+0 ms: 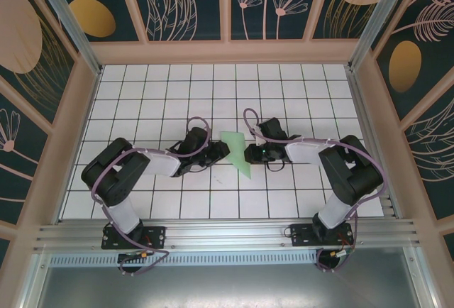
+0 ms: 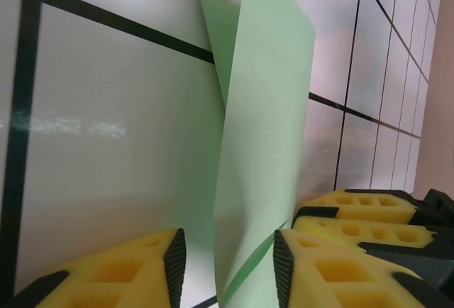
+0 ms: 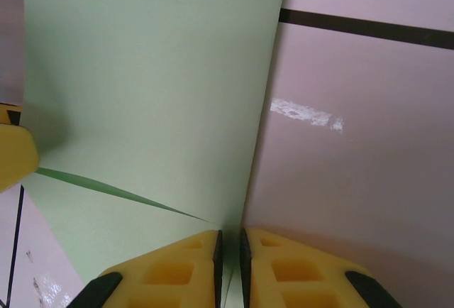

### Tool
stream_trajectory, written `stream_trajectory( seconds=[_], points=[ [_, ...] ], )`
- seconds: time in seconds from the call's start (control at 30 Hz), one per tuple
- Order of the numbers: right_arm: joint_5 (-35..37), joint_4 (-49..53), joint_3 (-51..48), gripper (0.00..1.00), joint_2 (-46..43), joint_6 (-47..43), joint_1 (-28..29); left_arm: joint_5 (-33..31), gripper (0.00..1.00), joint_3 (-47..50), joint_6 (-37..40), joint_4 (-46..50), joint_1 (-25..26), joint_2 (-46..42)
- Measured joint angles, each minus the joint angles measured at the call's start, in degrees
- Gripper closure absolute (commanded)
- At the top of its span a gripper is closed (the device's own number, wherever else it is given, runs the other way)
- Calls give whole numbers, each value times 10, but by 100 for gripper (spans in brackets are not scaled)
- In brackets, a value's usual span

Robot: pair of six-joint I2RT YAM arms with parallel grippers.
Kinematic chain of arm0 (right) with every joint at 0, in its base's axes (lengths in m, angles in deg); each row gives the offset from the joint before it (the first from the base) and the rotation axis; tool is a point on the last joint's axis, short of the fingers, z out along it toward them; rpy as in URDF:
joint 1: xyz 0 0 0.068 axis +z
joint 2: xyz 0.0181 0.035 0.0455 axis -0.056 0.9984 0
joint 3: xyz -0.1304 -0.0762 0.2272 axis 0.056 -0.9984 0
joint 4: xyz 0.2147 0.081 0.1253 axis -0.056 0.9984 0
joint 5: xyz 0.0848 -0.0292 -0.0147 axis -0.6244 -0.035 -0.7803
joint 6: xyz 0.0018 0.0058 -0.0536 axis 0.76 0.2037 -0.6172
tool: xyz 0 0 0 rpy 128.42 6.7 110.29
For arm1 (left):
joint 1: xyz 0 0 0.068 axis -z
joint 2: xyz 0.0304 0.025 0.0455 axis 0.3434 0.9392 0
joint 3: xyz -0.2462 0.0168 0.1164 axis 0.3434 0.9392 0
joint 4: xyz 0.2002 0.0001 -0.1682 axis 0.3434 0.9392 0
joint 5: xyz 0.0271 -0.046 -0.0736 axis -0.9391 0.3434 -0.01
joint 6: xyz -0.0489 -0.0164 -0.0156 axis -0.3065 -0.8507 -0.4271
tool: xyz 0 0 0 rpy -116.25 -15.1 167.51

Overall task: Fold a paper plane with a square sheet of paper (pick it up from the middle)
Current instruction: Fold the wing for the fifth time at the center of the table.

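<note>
Where the two arms are bolted at the near edge of the table [image 1: 142,88], their bases sit well apart, and both arms bend inward so that the grippers meet near the middle of the surface, about midway between its left and right edges. Between them is the paper [image 1: 236,150], pale green, broad at its far end and narrowing to a point toward the near edge. The left gripper [image 1: 221,153] comes at it from the left side and the right gripper [image 1: 250,155] from the right. In the left wrist view the yellow pads [image 2: 135,276] stand partly apart with the paper rising between them. It lies against the right-hand pad, while a gap shows between it and the left-hand one, so this gripper is around the sheet and not clamped on it. There the paper is bent up off the table, with a smaller flap curling behind its far end. In the right wrist view the pads [image 3: 284,272] are closed to a thin slit, and the paper's right edge runs to that slit. A dark green line crosses the sheet just ahead of the pads. Beyond the paper, bare white squares with dark grid lines run on to the far edge.
</note>
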Motion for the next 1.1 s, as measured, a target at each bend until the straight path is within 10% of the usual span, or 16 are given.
stream_trajectory(
  seconds=[0.23,0.67,1.1],
  points=[
    [-4,-2,0,78,0,0,0,10,88,-11,-13,-25,6,13],
    [61,-17,-39,50,-107,-40,8,-11,97,-18,-14,-5,6,5],
    [216,-111,-129,46,-189,-265,197,-13,99,-40,-14,12,6,5]
  ],
)
